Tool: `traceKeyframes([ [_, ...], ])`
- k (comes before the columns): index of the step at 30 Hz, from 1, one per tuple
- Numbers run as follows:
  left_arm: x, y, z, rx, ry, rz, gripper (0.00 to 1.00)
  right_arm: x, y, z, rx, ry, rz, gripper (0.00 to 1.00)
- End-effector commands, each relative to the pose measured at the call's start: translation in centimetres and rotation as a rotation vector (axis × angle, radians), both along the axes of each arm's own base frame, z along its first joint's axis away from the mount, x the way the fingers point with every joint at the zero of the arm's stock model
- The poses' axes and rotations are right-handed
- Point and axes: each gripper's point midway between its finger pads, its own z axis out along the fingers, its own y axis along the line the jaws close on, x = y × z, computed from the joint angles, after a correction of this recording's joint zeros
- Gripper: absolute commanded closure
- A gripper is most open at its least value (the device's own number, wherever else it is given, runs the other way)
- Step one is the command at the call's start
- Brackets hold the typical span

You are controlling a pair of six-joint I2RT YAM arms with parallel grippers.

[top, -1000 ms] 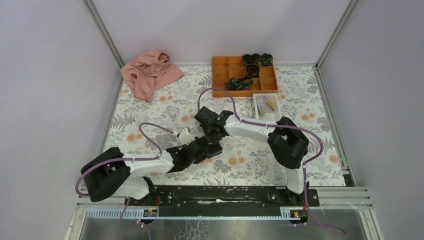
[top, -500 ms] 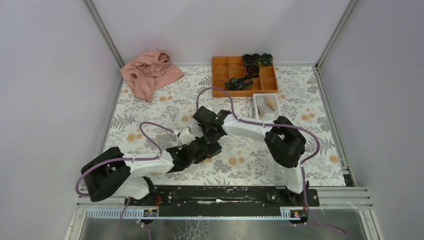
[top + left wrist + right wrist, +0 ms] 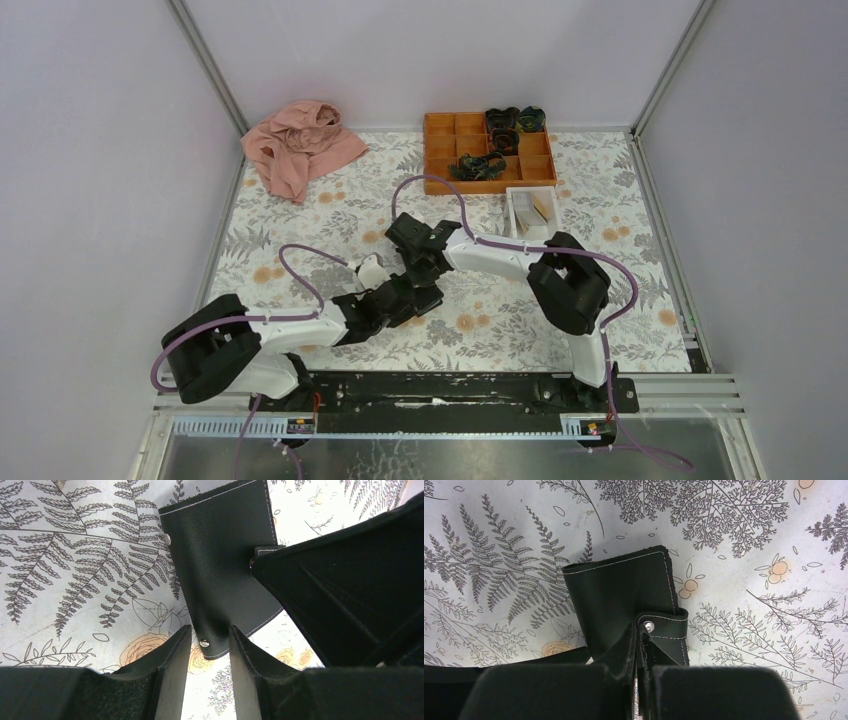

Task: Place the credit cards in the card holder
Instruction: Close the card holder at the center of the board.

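The black card holder [image 3: 220, 565] lies on the floral table, a silver snap at its near corner. My left gripper [image 3: 210, 636] is open, and its fingertips straddle that corner without pinching it. My right gripper [image 3: 640, 632] is shut on a folded-up flap of the card holder [image 3: 616, 592] beside another snap. In the top view both grippers meet mid-table and hide the holder. A tan credit card [image 3: 545, 207] leans inside the white tray [image 3: 520, 215] at the back right.
An orange compartment tray [image 3: 440, 150] with dark items sits at the back. A pink cloth [image 3: 300, 145] lies crumpled at the back left. The right gripper's black body [image 3: 350, 595] fills the right side of the left wrist view.
The right arm has shifted slightly to the left with the flap in its grip. The left arm has not moved.
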Motion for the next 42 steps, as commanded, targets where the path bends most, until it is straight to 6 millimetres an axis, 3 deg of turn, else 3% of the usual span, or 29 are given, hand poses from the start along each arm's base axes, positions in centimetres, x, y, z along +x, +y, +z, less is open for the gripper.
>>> traceKeyframes([
  [1,-2.4,3.4,-3.7,0.147,0.096,-0.025,0.58,-0.2,1.2,-0.2,0.022,0.007,0.012,1.0],
  [21,-2.4,4.0,-3.9,0.16,0.1,-0.027,0.58,-0.7,0.4,-1.8,0.042,0.03,-0.029,1.0],
  [42,-2.5,4.3,-3.8,0.182,0.103,-0.031,0.58,1.2,-0.5,-1.0,0.185,0.05,-0.11,1.0],
])
